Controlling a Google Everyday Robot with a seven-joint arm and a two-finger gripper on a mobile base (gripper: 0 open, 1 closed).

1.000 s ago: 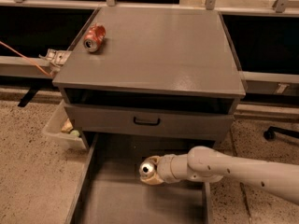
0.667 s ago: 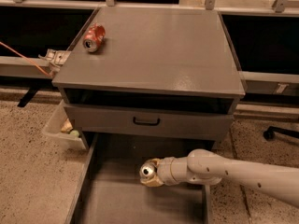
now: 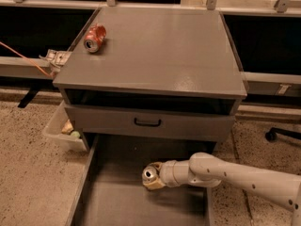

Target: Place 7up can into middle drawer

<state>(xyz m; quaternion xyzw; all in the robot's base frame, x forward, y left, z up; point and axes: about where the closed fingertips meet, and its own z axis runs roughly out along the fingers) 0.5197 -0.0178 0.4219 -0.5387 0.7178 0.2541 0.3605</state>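
Overall, little has changed since 1 second ago. The grey cabinet (image 3: 155,51) stands just as it did, and the middle drawer (image 3: 120,206) below it is still pulled out toward the camera, its flat floor open to view. The white arm (image 3: 244,179) reaches in from the right over that drawer. It has sunk slightly compared with the oldest frame, and it is a little lower than in the nearer earlier one too.

Above the open drawer, the closed drawer front (image 3: 197,126) with its small black handle (image 3: 147,122) is unchanged. So is the white bin (image 3: 57,126) tucked against the cabinet's left side.

The gripper (image 3: 153,175) hangs over the middle of the drawer, toward its back and just in front of the closed drawer front. Its 2 fingers (image 3: 154,183) pinch the 7up can (image 3: 149,173) between them. The can is roughly upright in that grasp at the gripper's left tip, with its silver top turned up toward the camera. It is inside the drawer's outline, but I cannot tell whether it touches the floor.

The crushed red can (image 3: 95,36) rests unmoved near the back left corner of the cabinet top, well apart from the gripper.
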